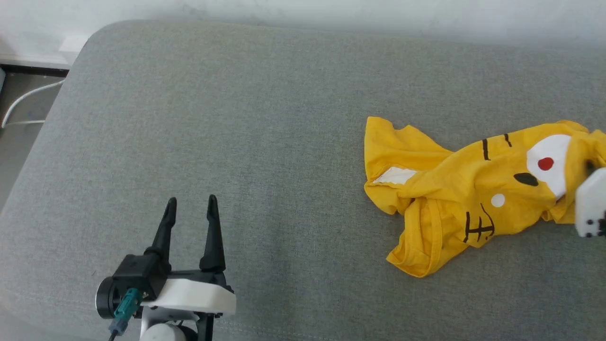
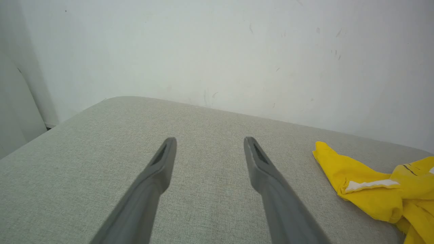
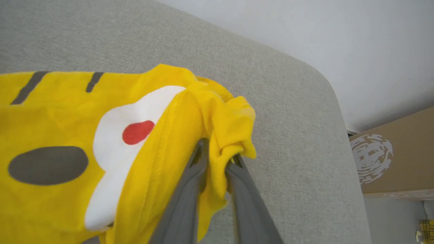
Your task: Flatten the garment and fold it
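Cushion: the grey upholstered cushion (image 1: 236,118) carries everything. Its left and middle stretch is bare fabric, which looks like enough room to spread the cloth.
Garment: the yellow garment (image 1: 454,189) lies on the right part of the cushion, bunched and twisted. One end is turned over to show a white inner patch, and a rolled edge lies at the near side. The white patch with the red dot and the black marks faces up.
Left gripper: the left gripper (image 1: 191,200) sits over bare cushion, well apart from the garment. Its fingers (image 2: 162,166) are spread wide with nothing between them.
Right gripper: the right gripper (image 3: 219,152) is at the garment's far right end. Its fingers (image 3: 183,203) are pinched almost together on a gathered ridge of yellow cloth just beside the white patch.
Done so far: by my reading, only a first hold on one edge.
Left to do: all of the flattening; the shirt is in a heap with no panel laid smooth, and no fold has been started.
Likely need: a second hold from the free left side, so the cloth can be drawn out across the bare stretch.
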Robot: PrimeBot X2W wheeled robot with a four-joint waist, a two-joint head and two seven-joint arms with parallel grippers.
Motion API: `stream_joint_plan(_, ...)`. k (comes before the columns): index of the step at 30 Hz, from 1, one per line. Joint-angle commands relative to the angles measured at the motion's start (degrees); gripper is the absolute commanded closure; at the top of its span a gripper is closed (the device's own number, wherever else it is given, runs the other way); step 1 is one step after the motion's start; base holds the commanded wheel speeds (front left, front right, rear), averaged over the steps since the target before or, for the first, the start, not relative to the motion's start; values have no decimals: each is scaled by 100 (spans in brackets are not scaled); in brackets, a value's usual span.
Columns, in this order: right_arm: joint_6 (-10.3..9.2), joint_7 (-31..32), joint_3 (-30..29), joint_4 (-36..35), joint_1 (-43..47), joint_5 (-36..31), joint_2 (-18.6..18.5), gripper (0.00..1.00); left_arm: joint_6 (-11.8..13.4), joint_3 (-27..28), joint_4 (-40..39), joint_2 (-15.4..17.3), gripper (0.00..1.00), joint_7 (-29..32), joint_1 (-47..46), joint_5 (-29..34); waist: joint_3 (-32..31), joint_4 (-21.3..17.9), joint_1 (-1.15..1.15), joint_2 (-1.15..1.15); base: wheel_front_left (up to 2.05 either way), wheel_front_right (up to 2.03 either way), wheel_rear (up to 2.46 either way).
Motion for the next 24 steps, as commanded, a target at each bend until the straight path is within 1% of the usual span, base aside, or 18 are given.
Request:
stream_joint_plan(1, -11, -125, -1, -47, -10, -49, 169, 0, -69, 16, 22, -7, 0, -27, 18, 85, -56, -41, 0, 0, 0, 0, 0)
stream_joint_plan(3, -11, -210, 41, -150, -66, 2, 283, 0, -74, 6, 26, -7, 0, -27, 35, 104, -107, -72, 0, 0, 0, 0, 0)
stream_joint_plan(6, -11, -280, 237, -500, -187, 160, 397, 0, -68, -9, 22, -7, 0, -27, 50, 109, -175, -116, 0, 0, 0, 0, 0)
stream_joint_plan(8, -11, -243, 467, -842, -245, 326, 459, 0, -53, -7, 15, -7, 0, -27, 67, 107, -211, -156, 0, 0, 0, 0, 0)
stream_joint_plan(10, -11, -80, 749, -1223, -239, 544, 528, 0, -40, -13, 6, -7, 0, -27, 90, 102, -237, -189, 0, 0, 0, 0, 0)
stream_joint_plan(13, -11, 348, 1150, -1761, -118, 945, 594, 0, -30, -32, 8, -7, 0, -27, 102, 91, -259, -207, 0, 0, 0, 0, 0)
stream_joint_plan(18, -11, 1181, 1793, -2492, 300, 1489, 529, 0, -21, -55, -22, -7, 0, -27, 95, 52, -228, -161, 0, 0, 0, 0, 0)
stream_joint_plan(21, -11, 1818, 2025, -2627, 643, 1734, 461, 0, -18, -67, -37, -7, 0, -27, 67, 16, -165, -99, 0, 0, 0, 0, 0)
stream_joint_plan(24, -11, 2387, 2168, -2661, 951, 1817, 356, 0, -4, -83, -45, -7, 0, -27, 41, -14, -102, -15, 0, 0, 0, 0, 0)
